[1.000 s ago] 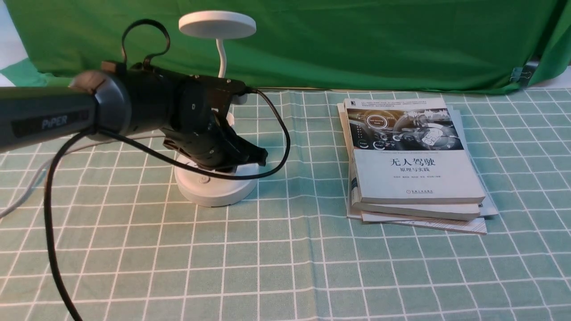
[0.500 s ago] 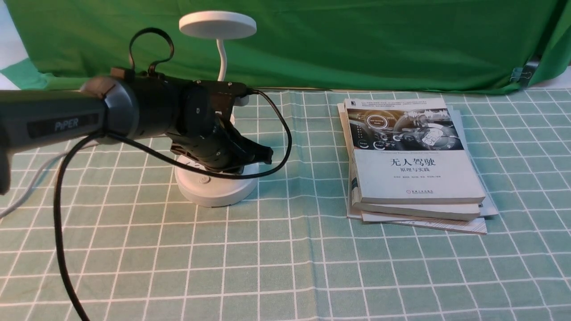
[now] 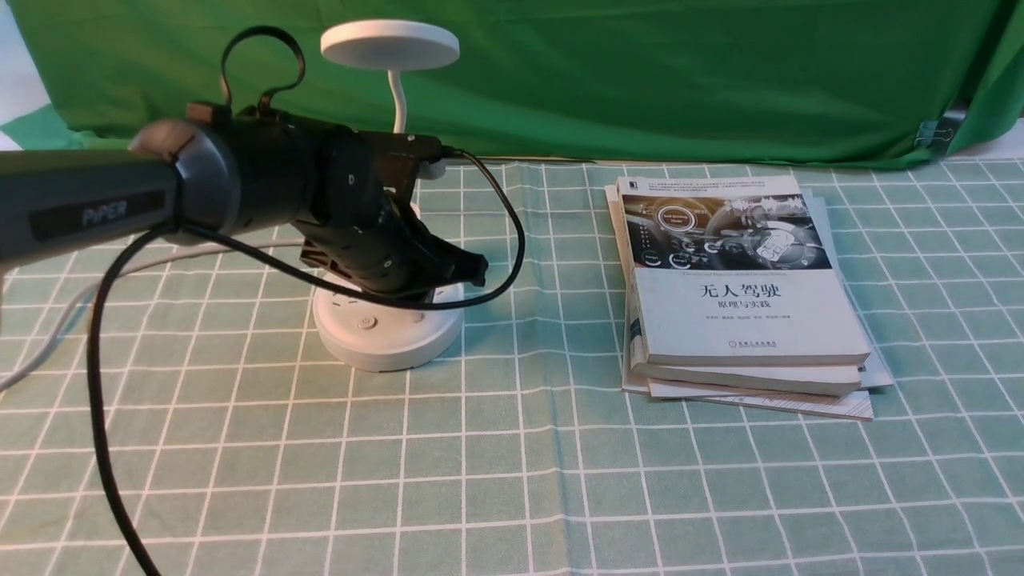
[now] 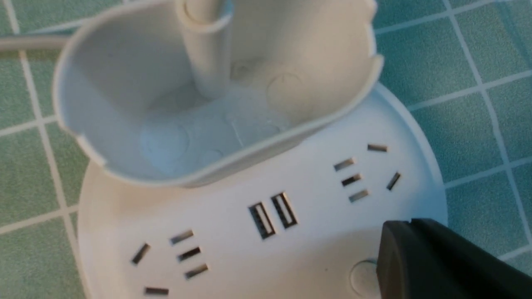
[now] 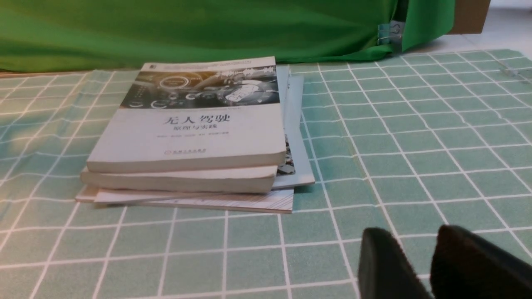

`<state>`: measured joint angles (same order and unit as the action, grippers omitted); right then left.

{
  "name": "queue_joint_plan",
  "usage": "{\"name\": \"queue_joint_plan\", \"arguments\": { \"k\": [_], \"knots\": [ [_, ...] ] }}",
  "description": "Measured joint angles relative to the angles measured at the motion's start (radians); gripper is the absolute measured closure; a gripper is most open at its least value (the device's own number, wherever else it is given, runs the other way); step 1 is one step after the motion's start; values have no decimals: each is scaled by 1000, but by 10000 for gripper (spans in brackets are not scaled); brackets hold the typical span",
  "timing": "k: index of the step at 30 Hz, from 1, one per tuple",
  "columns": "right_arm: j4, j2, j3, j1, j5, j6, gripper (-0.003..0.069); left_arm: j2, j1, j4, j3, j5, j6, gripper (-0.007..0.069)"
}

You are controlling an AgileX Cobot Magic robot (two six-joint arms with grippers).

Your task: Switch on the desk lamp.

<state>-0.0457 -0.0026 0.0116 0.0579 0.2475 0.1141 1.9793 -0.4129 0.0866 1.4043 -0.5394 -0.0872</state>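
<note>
The white desk lamp stands at the back left of the table: flat disc head (image 3: 390, 44), thin gooseneck (image 3: 398, 104), round base (image 3: 384, 340) with a button (image 3: 366, 323). My left gripper (image 3: 478, 272) is shut and hovers just above the right side of the base. In the left wrist view the cup-like holder (image 4: 208, 108) sits on the base (image 4: 232, 249), and the shut left gripper (image 4: 409, 224) half covers a round button (image 4: 360, 276). The head shows no glow. My right gripper (image 5: 411, 238) is open and empty over the cloth; it is out of the front view.
A stack of books (image 3: 736, 296) lies right of the lamp, also in the right wrist view (image 5: 191, 137). The lamp's grey cord (image 3: 40, 348) runs off left. My arm's black cable (image 3: 96, 400) hangs in front. A green backdrop (image 3: 640, 72) closes the back.
My left arm moved right and down half a second ago, and has now drawn back left and up a little, uncovering more of the base. The lamp head looks the same.
</note>
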Motion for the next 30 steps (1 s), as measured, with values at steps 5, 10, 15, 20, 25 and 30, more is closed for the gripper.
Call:
{"name": "queue_joint_plan", "arguments": {
  "k": [5, 10, 15, 20, 25, 30],
  "knots": [
    [0, 0, 0, 0, 0, 0, 418, 2, 0, -2, 0, -17, -1, 603],
    [0, 0, 0, 0, 0, 0, 418, 26, 0, -7, 2, -11, -2, 603],
    [0, 0, 0, 0, 0, 0, 419, 50, 0, -3, 19, 7, -4, 603],
    [0, 0, 0, 0, 0, 0, 419, 47, 0, 0, 23, 8, -4, 603],
    [0, 0, 0, 0, 0, 0, 419, -10, 0, 30, 13, 5, -18, 603],
    [0, 0, 0, 0, -1, 0, 419, -56, 0, 87, 8, -17, -18, 603]
  ]
}}
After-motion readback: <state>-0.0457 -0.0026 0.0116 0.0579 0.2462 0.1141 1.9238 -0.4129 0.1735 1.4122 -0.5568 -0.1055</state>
